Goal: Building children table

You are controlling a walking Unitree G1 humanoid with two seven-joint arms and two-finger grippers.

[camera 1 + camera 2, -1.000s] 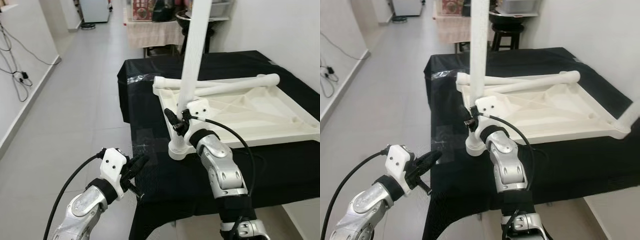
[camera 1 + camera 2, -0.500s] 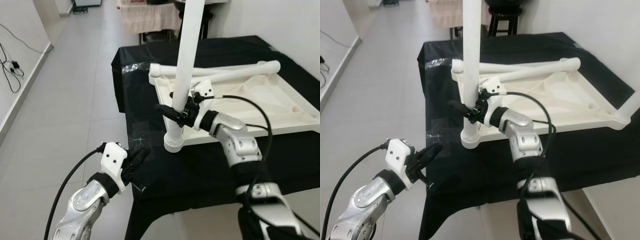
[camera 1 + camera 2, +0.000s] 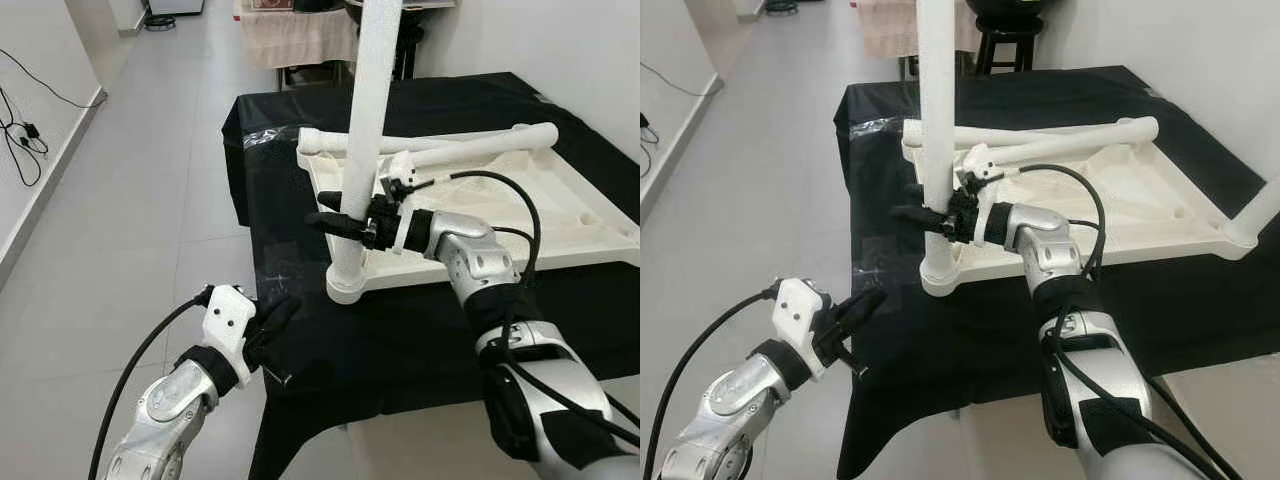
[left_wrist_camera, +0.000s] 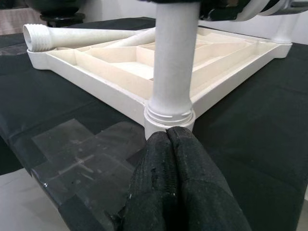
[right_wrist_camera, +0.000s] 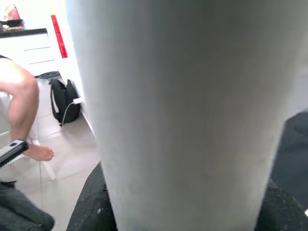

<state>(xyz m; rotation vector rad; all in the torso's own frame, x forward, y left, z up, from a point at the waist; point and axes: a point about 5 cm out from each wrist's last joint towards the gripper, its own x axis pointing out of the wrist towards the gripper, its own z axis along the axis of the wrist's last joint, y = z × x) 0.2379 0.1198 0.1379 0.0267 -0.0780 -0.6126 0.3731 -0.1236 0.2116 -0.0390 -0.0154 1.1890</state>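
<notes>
A white children's table top (image 3: pixel 560 200) lies upside down on a table draped in black cloth (image 3: pixel 420 330). One white leg (image 3: pixel 368 100) stands upright in its near left corner socket. My right gripper (image 3: pixel 340 224) is shut on this leg a little above its base, reaching in from the right side. In the right wrist view the leg (image 5: pixel 183 110) sits right in front of the lens. Two loose legs (image 3: pixel 500 143) lie along the far side of the top. My left gripper (image 3: pixel 278 310) is shut and empty, off the cloth's near left corner, with its fingertips (image 4: pixel 168 139) pointing at the leg's threaded base (image 4: pixel 169 113).
Another upright leg (image 3: pixel 1260 210) stands at the top's right corner. A stool and shelves (image 3: pixel 300 45) stand beyond the table. Open tiled floor (image 3: pixel 130 200) lies to the left, with cables (image 3: pixel 25 120) along the wall. A person's leg (image 5: pixel 21 110) and a backpack (image 5: pixel 67 101) are nearby.
My right forearm has swung from in front of the leg round to its right side, the gripper staying on the leg. The left gripper has barely moved. The camera has shifted a little.
</notes>
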